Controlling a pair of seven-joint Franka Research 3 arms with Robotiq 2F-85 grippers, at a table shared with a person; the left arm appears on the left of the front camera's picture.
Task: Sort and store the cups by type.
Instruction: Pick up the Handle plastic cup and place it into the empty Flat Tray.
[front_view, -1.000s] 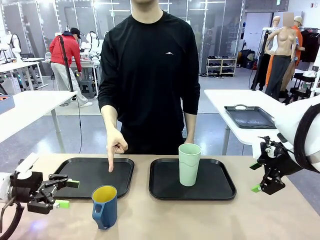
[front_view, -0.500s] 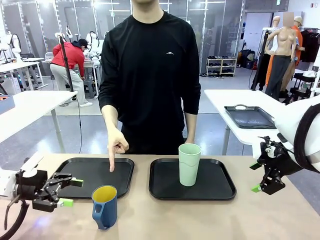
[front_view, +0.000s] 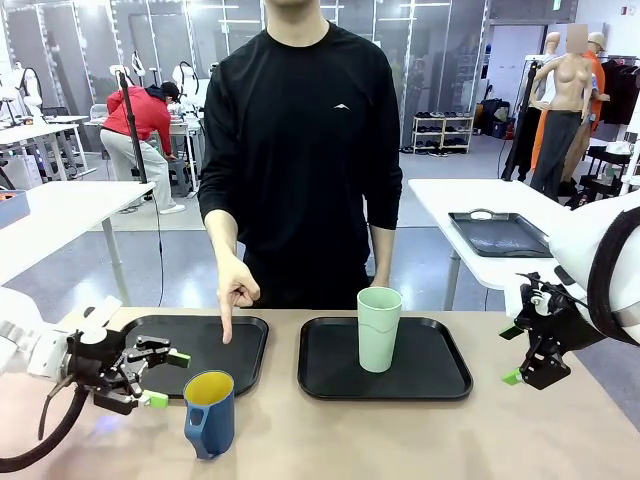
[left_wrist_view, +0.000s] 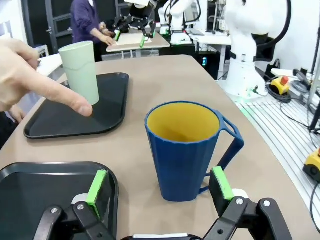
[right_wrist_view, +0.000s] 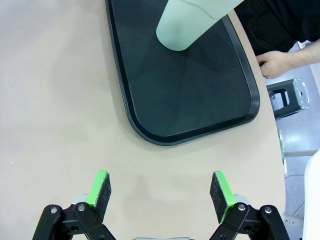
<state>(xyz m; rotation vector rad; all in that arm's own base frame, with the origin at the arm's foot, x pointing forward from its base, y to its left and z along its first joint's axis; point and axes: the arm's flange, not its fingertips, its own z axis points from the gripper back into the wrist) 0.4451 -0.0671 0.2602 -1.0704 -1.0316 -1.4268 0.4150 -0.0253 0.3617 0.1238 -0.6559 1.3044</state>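
The dark blue cup (front_view: 209, 412) with a yellow inside stands on the table in front of the left black tray (front_view: 250, 335). My left gripper (front_view: 167, 379) is open just to the cup's left, level with it. In the left wrist view the cup (left_wrist_view: 187, 150) stands a short way ahead of the open gripper (left_wrist_view: 159, 184), handle to the right. The mint-green tumbler (front_view: 379, 328) stands upright on the right tray (front_view: 440, 365). My right gripper (front_view: 509, 354) hangs open at the table's right edge, and the right wrist view has it (right_wrist_view: 162, 189) over bare table near the tumbler (right_wrist_view: 192, 20).
The person stands at the far side, one hand (front_view: 233, 295) pointing a finger down at the left tray. That hand (left_wrist_view: 35, 82) reaches in at the left of the left wrist view. Another table with a tray (front_view: 498, 233) stands behind on the right.
My left gripper has moved right and slightly up, closing in on the blue cup, jaws still open. The right arm, both cups and the pointing hand stayed put.
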